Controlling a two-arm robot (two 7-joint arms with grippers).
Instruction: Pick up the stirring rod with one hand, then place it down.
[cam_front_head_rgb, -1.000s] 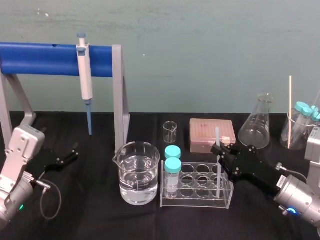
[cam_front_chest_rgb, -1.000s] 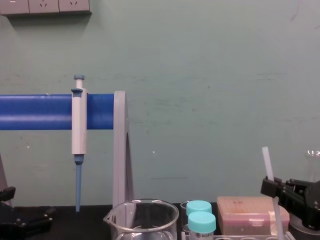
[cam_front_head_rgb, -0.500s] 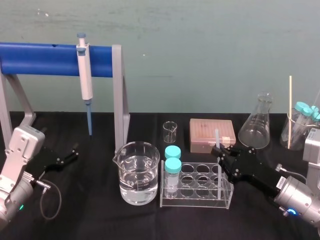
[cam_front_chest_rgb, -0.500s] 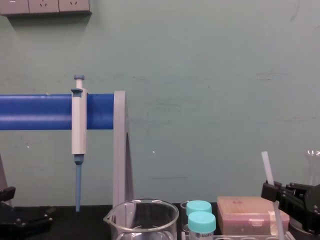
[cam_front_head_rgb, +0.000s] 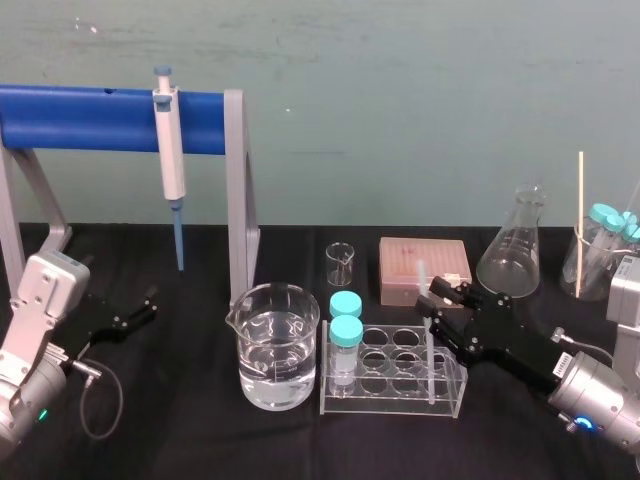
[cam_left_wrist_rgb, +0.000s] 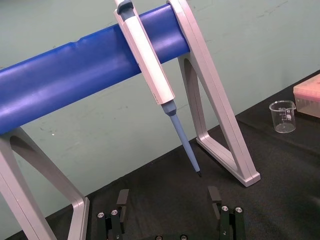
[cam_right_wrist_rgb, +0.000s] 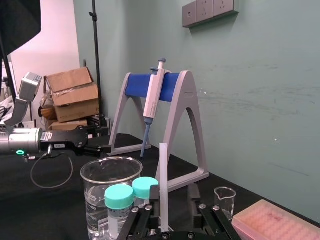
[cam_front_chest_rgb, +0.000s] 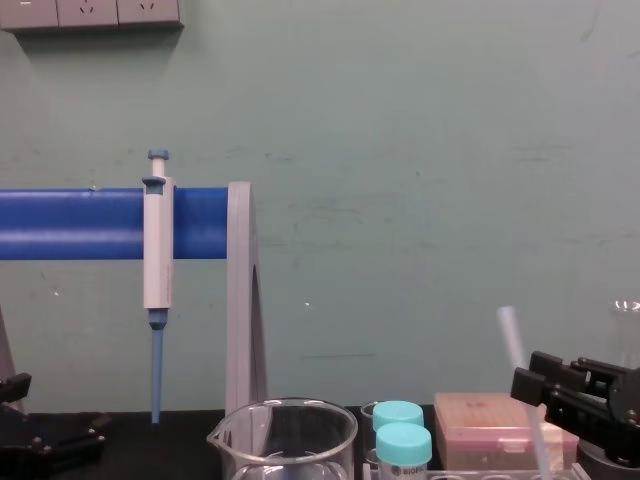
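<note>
"Where was the long, thin, translucent white stirring rod (cam_front_head_rgb: 430, 356)?"

"Nearly upright, with its lower end inside the clear plastic test-tube rack (cam_front_head_rgb: 392, 402) at the rack's 3 o'clock end. The black right gripper (cam_front_head_rgb: 432, 298) was opening to let it go, and that arm reached in low from 4 o'clock."

"Any writing?"

"Scale marks on the large glass beaker (cam_front_head_rgb: 275, 345) at the rack's 9 o'clock, but I couldn't read them."

"Changes?"

"The rod stood lower than a second before. The left gripper (cam_left_wrist_rgb: 168, 200) sat parked at the table's 9 o'clock, fingers spread."
</note>
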